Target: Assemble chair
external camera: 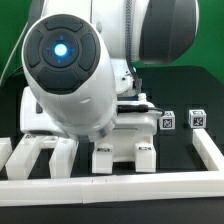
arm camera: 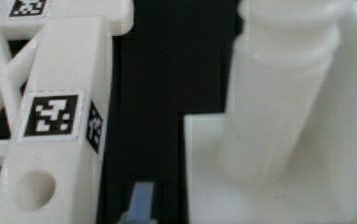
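In the exterior view the glossy robot body hides most of my gripper, which hangs low over the white notched block (external camera: 125,152) at the table's middle. A white slotted frame (external camera: 40,155) lies to the exterior view's left of it. Two small tagged cubes (external camera: 169,123) (external camera: 197,118) sit to the right. In the wrist view the slotted frame (arm camera: 50,115) with its tags is very close on one side and a tall white chair part (arm camera: 281,130) on the other. Only one bluish fingertip (arm camera: 143,203) shows, in the dark gap between them. The other finger is hidden.
A long plain white border rail (external camera: 110,186) runs along the front and up the exterior view's right side (external camera: 210,150). The big robot body (external camera: 70,70) blocks the middle of the exterior view. The table top is black.
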